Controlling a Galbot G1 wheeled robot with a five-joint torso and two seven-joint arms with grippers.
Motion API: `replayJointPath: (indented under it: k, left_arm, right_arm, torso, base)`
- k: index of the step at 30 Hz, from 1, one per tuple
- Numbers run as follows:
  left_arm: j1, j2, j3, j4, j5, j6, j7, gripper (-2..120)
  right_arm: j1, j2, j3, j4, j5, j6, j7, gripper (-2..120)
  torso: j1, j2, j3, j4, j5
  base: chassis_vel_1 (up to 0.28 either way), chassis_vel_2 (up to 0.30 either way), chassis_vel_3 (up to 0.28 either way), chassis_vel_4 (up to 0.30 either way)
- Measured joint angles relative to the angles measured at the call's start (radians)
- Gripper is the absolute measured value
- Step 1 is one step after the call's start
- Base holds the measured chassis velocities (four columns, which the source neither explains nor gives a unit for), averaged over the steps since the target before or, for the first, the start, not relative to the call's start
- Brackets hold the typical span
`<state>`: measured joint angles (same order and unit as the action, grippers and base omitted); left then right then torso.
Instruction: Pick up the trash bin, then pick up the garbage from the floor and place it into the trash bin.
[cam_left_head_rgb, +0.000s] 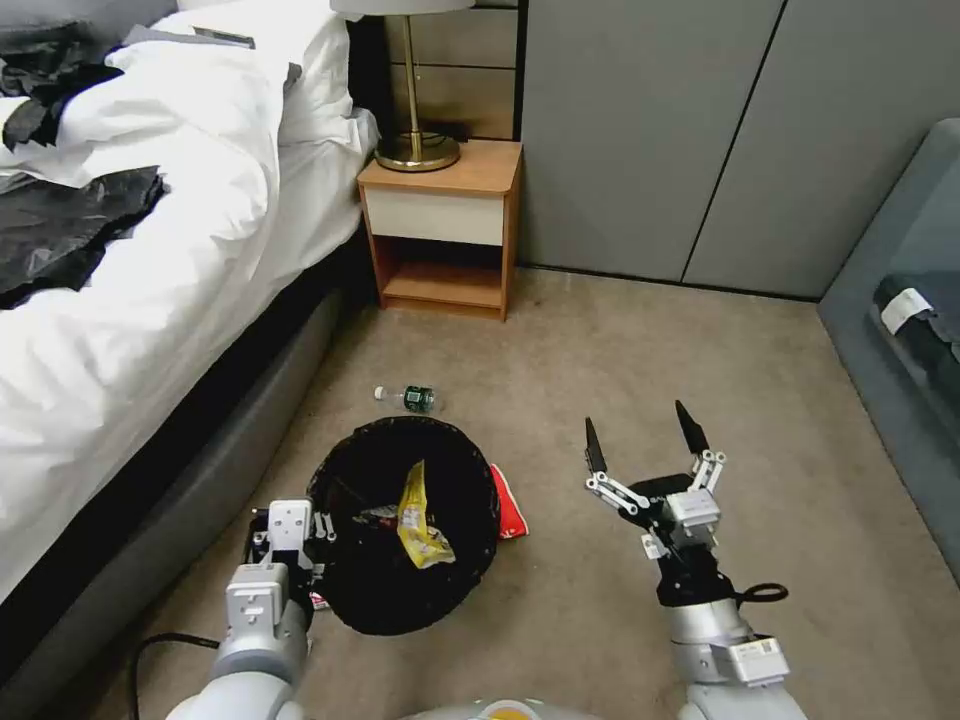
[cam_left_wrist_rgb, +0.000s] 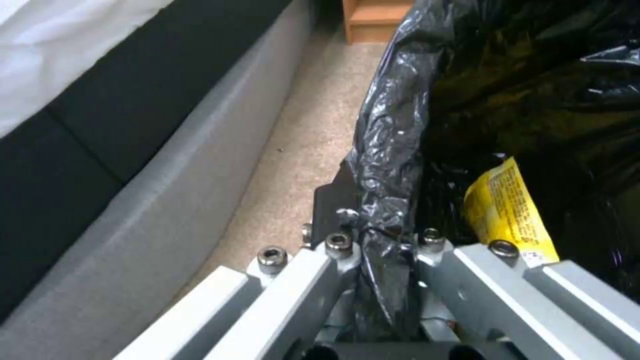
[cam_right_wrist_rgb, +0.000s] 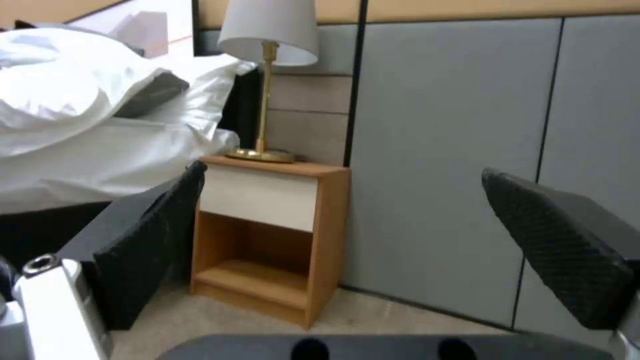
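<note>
I'm clamping the left gripper (cam_left_wrist_rgb: 383, 245) on the bag-lined rim of the trash bin (cam_left_head_rgb: 405, 520), holding it low by the bed frame (cam_left_wrist_rgb: 167, 165). A yellow foil wrapper (cam_left_head_rgb: 420, 515) is already lying inside. My right gripper (cam_left_head_rgb: 640, 440) is hovering wide open and empty over the carpet (cam_left_head_rgb: 620, 330), beside the bin. Judging by the floor, the job is partway: the red-and-white packet (cam_left_head_rgb: 508, 503) touching the bin's side and the green-labelled bottle (cam_left_head_rgb: 410, 397) beyond it are waiting.
</note>
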<state>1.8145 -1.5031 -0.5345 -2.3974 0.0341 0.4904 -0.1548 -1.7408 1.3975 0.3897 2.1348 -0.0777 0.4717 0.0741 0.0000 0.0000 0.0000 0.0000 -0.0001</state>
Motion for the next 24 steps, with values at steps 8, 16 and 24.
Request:
replayJointPath:
  k: [8,16,24]
  left_arm:
    - [-0.001,-0.002,-0.010,-0.004,-0.006,0.001,0.002,0]
    - [0.002,-0.002,-0.014,-0.005,-0.007,0.002,0.002,0]
    - [0.006,-0.004,-0.006,-0.006,-0.005,0.002,0.002,0]
  right_arm:
    - [0.015,0.005,-0.011,-0.029,0.000,0.006,-0.003,100]
    - [0.020,0.008,-0.019,-0.050,-0.002,0.009,-0.007,100]
    - [0.015,0.006,-0.038,-0.037,0.051,0.008,-0.018,100]
  torso:
    - [0.000,0.000,0.000,0.0001,0.0000]
    - [0.000,0.000,0.000,0.0000,0.0001]
    - [0.000,0.000,0.000,0.0000,0.0001]
  base:
    - [0.000,0.000,0.000,0.000]
    - [0.000,0.000,0.000,0.000]
    - [0.000,0.000,0.000,0.000]
